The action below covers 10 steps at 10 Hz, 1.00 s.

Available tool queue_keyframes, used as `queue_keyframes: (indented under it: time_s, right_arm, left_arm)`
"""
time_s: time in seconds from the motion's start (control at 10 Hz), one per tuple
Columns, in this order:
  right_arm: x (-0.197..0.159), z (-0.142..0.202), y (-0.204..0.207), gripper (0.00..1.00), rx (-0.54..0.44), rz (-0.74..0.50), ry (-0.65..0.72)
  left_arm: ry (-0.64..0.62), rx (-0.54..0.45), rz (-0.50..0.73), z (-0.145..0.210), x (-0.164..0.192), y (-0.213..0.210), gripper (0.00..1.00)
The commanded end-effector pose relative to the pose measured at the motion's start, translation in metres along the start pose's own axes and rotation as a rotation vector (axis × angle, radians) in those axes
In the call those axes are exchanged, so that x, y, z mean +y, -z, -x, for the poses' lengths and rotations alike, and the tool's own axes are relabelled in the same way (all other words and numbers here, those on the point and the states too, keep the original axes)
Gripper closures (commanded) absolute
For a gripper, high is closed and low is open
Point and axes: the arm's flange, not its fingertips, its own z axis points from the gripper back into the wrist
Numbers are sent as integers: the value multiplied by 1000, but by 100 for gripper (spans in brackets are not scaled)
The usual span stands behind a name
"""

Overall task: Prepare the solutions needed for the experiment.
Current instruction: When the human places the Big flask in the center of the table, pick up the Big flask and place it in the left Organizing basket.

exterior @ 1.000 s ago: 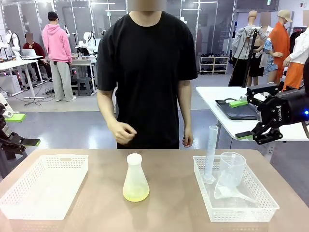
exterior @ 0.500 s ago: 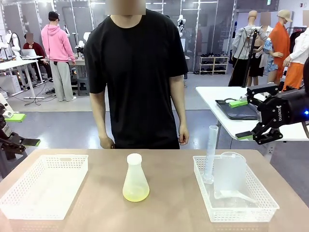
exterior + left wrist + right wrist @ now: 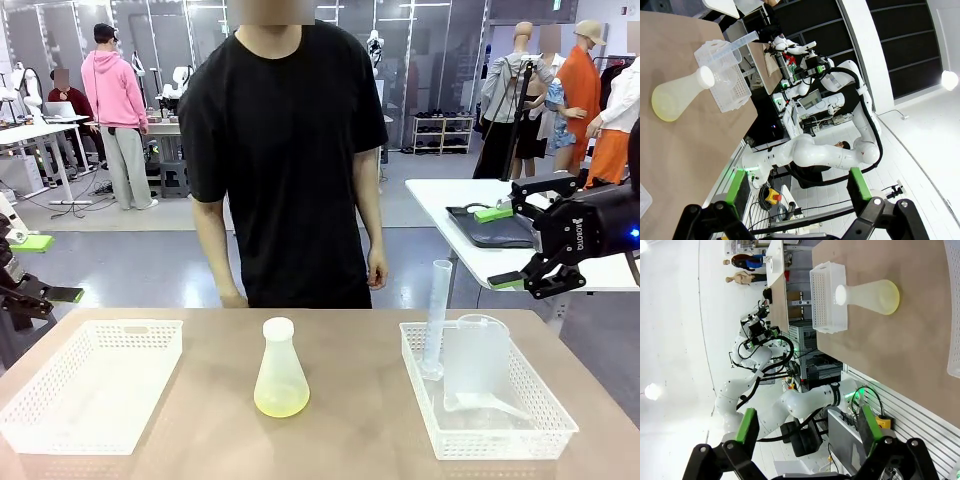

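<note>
The solutions [image 3: 281, 404] lie as a shallow yellow-green layer in a white-capped flask [image 3: 279, 365]. The flask stands upright at the middle of the table [image 3: 350, 440], probably so either arm can reach it. By the right edge a white basket [image 3: 497, 442] gathers a measuring cylinder [image 3: 437, 310], beaker [image 3: 478, 355] and funnel [image 3: 490, 405], seemingly ready for measuring. A second basket [image 3: 90, 385] sits by the left edge. The left tool [image 3: 48, 268] and right tool [image 3: 500, 248] hang beyond the table's sides, fingers apart and gripping nothing, likely waiting on the person [image 3: 290, 150] at the far edge.
</note>
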Motion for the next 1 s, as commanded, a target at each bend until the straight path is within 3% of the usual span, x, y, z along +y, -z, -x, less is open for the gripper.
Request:
queue_keyframes:
  time_s: [0.0, 0.2, 0.4, 0.6, 0.8, 0.9]
  right_arm:
    - [2, 1, 0, 0, 2, -3, -9]
    - [2, 1, 0, 0, 2, -3, -9]
    - [2, 1, 0, 0, 2, -3, -9]
    - [2, 1, 0, 0, 2, -3, -9]
    - [2, 1, 0, 0, 2, -3, -9]
    - [2, 1, 0, 0, 2, -3, -9]
  left_arm:
    - [0, 0, 0, 0, 0, 0, 0]
    - [177, -75, 16, -48, 16, 10, 0]
    - [432, -149, -14, -95, 21, 30, 0]
    - [672, -90, 86, -126, 25, 55, 0]
    - [849, -115, 50, -138, 26, 83, 0]
    - [884, -80, 16, -139, 25, 96, 0]
